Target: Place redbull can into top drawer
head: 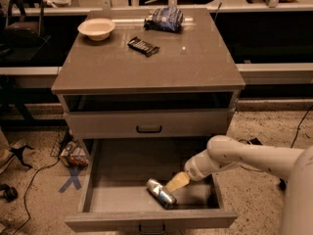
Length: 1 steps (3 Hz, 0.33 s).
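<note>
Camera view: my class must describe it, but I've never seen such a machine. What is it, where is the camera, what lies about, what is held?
A mobile robot's single white arm ends in a two-finger gripper. The camera looks down from in front. On the cabinet top lie a bowl, a blue snack bag and a black packet. The gripper is low inside the open bottom drawer, right at the redbull can, which lies on its side on the drawer floor. Whether it grips the can cannot be seen.

I'm seeing a lab or office: speckled floor [266, 131], a loose cable [29, 185] trailing, long benches [274, 72] behind. My gripper [174, 183] is hanging inside the open drawer [92, 180].
</note>
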{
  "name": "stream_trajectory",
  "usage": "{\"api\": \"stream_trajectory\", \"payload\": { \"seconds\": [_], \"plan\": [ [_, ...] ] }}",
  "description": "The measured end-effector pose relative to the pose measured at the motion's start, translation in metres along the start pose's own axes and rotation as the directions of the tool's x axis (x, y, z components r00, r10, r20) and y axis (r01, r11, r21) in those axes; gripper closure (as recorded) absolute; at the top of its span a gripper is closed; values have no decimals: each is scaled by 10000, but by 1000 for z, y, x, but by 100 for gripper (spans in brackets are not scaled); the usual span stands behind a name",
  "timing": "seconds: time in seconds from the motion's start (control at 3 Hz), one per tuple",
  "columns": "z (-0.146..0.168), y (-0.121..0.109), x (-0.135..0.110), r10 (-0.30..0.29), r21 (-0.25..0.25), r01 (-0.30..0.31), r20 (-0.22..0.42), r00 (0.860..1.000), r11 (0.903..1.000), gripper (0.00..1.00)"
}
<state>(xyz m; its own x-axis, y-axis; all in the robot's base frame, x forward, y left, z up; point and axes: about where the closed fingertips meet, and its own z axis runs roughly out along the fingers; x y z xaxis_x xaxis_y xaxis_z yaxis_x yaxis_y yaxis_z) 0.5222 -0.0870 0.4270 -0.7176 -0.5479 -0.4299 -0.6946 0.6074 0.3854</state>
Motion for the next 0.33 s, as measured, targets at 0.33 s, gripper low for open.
{"api": "stream_trajectory", "payload": {
  "seconds": [0.33],
  "plan": [
    [-85,-7,-2,-485,554,442,792,9957,9975,0]
  ]
}}
